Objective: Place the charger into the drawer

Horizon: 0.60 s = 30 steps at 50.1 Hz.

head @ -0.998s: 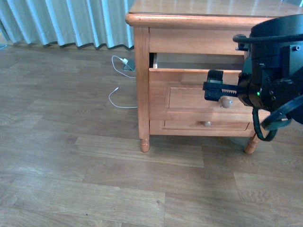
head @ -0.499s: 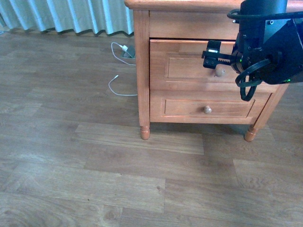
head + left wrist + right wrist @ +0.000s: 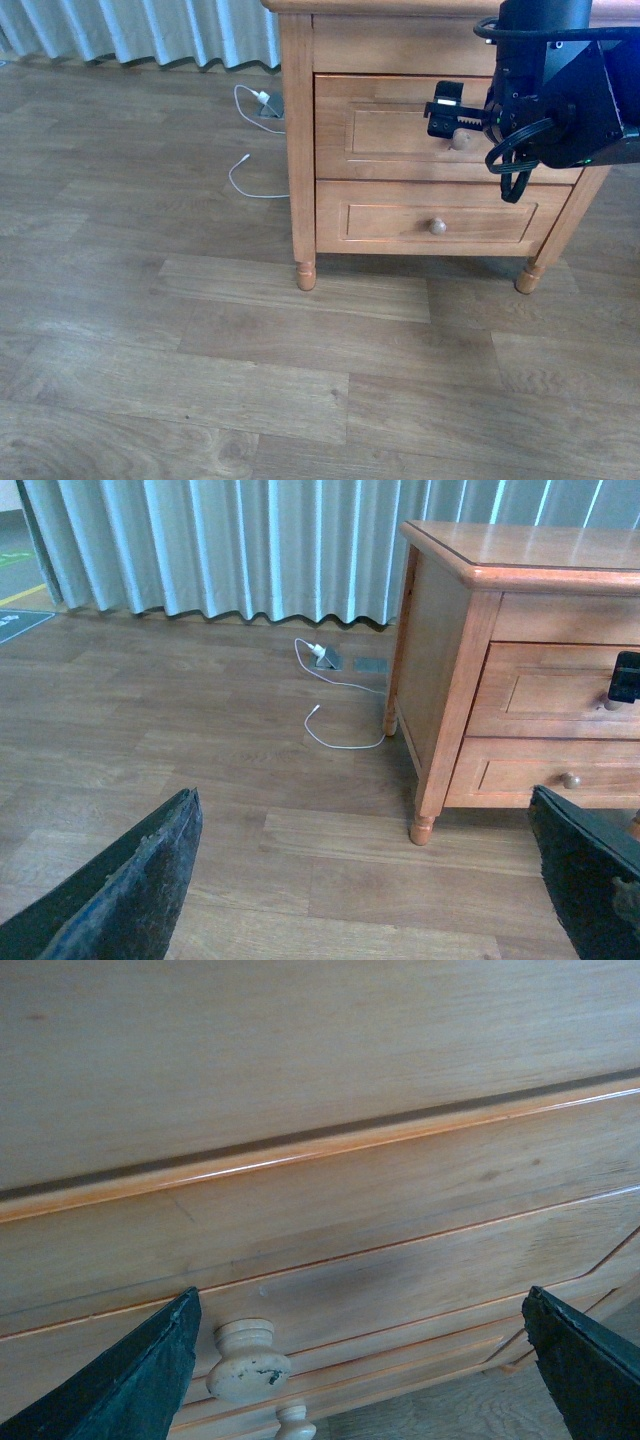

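The drawer [image 3: 385,130], the upper one of the honey-brown nightstand, is shut flush with its frame. My right gripper [image 3: 445,112] is open right in front of it, its fingers beside the round knob [image 3: 461,140]. In the right wrist view the drawer front [image 3: 400,1210] fills the picture, and the knob [image 3: 248,1362] sits just inside one finger of the open right gripper [image 3: 360,1305], with nothing held. My left gripper [image 3: 365,798] hangs open over bare floor, away from the nightstand, whose drawer [image 3: 540,685] shows at the side. The charger is out of view.
The lower drawer [image 3: 400,215] with its small knob [image 3: 437,226] is shut too. A white plug [image 3: 264,102] with a long white cable [image 3: 245,188] sits in a socket on the wood floor left of the nightstand, near the curtain [image 3: 150,25]. Nightstand legs [image 3: 306,275] stand on the floor.
One second ago the upper drawer stood open with a dark gap above its front; it is now shut, and my right gripper has moved in toward the nightstand with it.
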Each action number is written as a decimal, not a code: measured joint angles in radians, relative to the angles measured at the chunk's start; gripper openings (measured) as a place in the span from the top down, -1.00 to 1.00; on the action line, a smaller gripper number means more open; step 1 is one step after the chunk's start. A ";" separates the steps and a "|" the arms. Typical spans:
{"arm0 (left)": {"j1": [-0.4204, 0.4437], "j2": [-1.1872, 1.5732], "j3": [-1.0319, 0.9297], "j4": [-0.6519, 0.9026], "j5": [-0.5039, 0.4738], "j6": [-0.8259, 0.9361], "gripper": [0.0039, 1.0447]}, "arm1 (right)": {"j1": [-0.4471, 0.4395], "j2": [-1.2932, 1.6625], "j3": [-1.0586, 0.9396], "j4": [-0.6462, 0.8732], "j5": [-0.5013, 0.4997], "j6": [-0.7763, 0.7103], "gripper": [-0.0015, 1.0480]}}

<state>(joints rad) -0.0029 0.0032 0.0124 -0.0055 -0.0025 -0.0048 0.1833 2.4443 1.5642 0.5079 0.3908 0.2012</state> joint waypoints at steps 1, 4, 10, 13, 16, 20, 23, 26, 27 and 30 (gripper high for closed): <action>0.000 0.000 0.000 0.000 0.000 0.000 -0.89 | 0.000 0.000 0.000 0.002 0.000 -0.003 -0.85; 0.000 0.000 0.000 0.000 0.000 0.000 -0.89 | -0.001 0.000 -0.002 0.006 -0.002 -0.008 -0.85; 0.000 0.000 0.000 0.000 0.000 0.000 -0.89 | -0.005 -0.006 -0.026 0.028 -0.012 -0.008 -0.85; 0.000 0.000 0.000 0.000 0.000 0.000 -0.89 | -0.012 -0.034 -0.069 0.049 -0.023 -0.002 -0.85; 0.000 0.000 0.000 0.000 0.000 0.000 -0.89 | -0.017 -0.071 -0.115 0.064 -0.034 -0.001 -0.85; 0.000 0.000 0.000 0.000 0.000 0.000 -0.89 | -0.022 -0.137 -0.187 0.087 -0.057 0.002 -0.85; 0.000 0.000 0.000 0.000 0.000 0.000 -0.89 | -0.022 -0.218 -0.268 0.101 -0.084 0.006 -0.85; 0.000 0.000 0.000 0.000 0.000 0.000 -0.89 | -0.016 -0.319 -0.364 0.090 -0.137 0.005 -0.85; 0.000 0.000 0.000 0.000 0.000 0.000 -0.89 | -0.015 -0.332 -0.377 0.089 -0.144 0.005 -0.85; 0.000 0.000 0.000 0.000 0.000 0.000 -0.89 | -0.008 -0.400 -0.439 0.075 -0.181 0.003 -0.85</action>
<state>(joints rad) -0.0029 0.0029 0.0124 -0.0055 -0.0025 -0.0048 0.1757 2.0445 1.1248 0.5831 0.2100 0.2047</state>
